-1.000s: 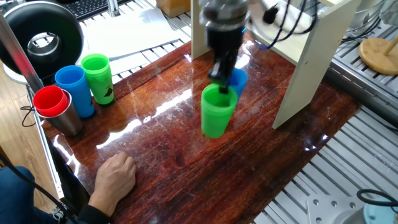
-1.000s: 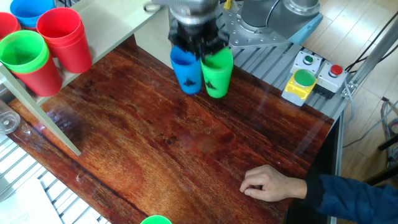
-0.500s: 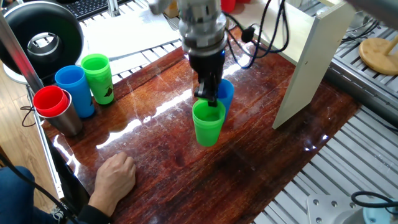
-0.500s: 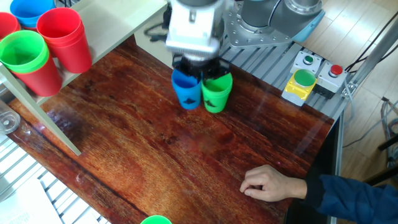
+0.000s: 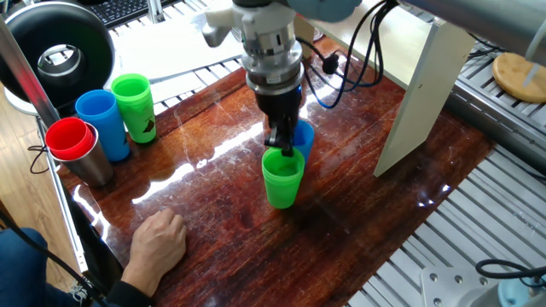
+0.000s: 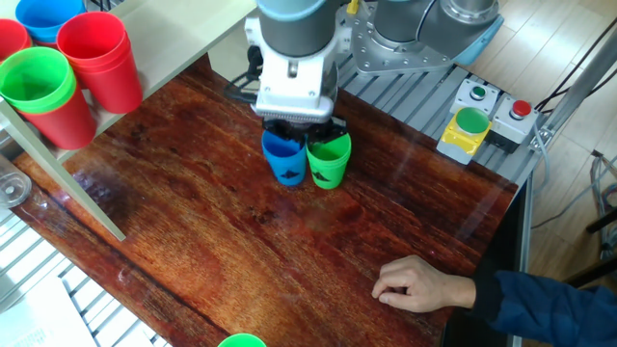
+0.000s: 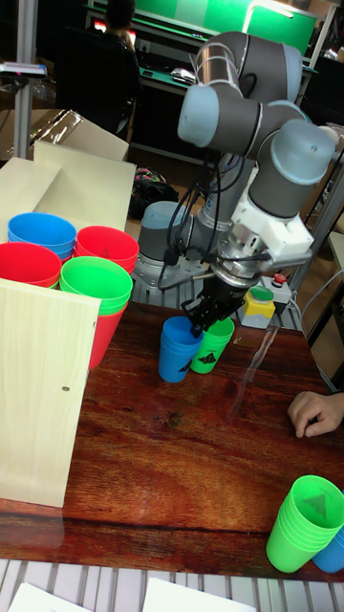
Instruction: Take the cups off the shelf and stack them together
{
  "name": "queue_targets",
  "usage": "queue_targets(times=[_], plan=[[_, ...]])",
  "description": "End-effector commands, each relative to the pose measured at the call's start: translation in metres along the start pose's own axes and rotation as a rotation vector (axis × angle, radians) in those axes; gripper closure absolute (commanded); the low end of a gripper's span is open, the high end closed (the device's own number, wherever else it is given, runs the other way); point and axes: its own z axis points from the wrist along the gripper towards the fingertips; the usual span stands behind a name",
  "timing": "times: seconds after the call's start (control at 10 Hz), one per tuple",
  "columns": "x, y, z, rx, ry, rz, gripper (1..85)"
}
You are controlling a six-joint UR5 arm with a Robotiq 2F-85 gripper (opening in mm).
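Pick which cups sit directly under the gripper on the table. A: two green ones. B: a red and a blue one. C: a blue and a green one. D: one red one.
C: the gripper is at the adjoining rims of a blue cup and a green cup standing side by side.

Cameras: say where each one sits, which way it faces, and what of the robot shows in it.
One fixed view: high at one table edge, looking down; gripper and wrist above green cup, shelf beyond.
The other fixed view: high on an adjacent side, facing the robot base; gripper and wrist show.
Tall fixed view: above the table, near the shelf, facing the whole arm.
All share the green cup, blue cup and a person's hand.
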Motion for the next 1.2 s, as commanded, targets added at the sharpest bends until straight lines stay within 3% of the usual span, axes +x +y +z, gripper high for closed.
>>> queue_targets(times=[0.0,0.2,0.4,0.7,1.1], plan=[[-0.01,-0.001,0.018,-0.006,-0.025,-0.007,84.0],[-0.012,-0.004,0.022,0.006,-0.032,-0.009,82.0],[-0.012,-0.005,0.022,0.01,-0.035,-0.029,68.7],[-0.013,-0.007,0.021,0.016,-0.036,-0.045,57.3],[-0.01,-0.002,0.01,0.009,-0.03,-0.049,53.7]])
